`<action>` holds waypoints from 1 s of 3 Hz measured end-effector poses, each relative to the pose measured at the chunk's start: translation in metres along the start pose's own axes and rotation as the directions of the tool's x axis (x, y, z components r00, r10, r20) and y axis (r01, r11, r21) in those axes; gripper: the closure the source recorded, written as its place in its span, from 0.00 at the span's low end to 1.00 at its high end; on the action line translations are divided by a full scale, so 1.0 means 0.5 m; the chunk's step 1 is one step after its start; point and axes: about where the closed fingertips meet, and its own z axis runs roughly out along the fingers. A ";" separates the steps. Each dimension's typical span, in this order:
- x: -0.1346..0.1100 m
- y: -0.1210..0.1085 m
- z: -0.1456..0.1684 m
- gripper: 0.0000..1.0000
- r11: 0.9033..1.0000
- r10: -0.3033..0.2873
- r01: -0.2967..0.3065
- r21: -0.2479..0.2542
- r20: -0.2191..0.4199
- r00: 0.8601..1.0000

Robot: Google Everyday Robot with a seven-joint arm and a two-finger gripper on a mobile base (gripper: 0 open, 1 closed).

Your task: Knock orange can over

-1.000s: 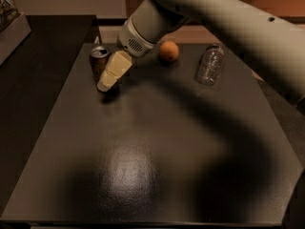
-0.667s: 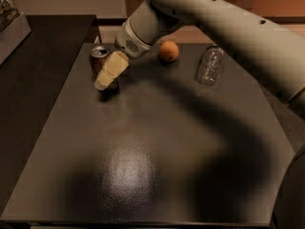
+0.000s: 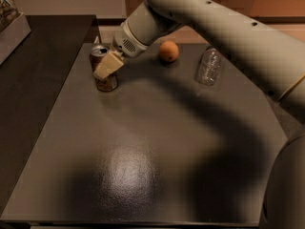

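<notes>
The orange can (image 3: 99, 56) stands at the far left of the dark table (image 3: 152, 142), with its silver top and pull tab showing and its brownish label partly covered. My gripper (image 3: 107, 66) is right at the can, its cream tip lying across the can's right side and front. The can looks upright. The pale arm reaches in from the upper right.
A round orange fruit (image 3: 168, 51) lies at the back middle of the table. A clear crinkled plastic bottle (image 3: 208, 67) lies to its right. A darker counter (image 3: 38, 70) runs along the left, with a box (image 3: 10, 20) at its far corner.
My gripper has moved a little left and farther back, closing onto the can's side. The can stays in place and upright.
</notes>
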 end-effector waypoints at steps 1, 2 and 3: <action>-0.007 -0.001 -0.009 0.64 1.000 0.001 -0.001 0.007 0.006 1.000; -0.010 0.010 -0.041 0.87 1.000 -0.015 0.015 0.013 -0.040 0.999; 0.004 0.023 -0.102 1.00 0.999 -0.039 0.042 0.021 -0.143 0.989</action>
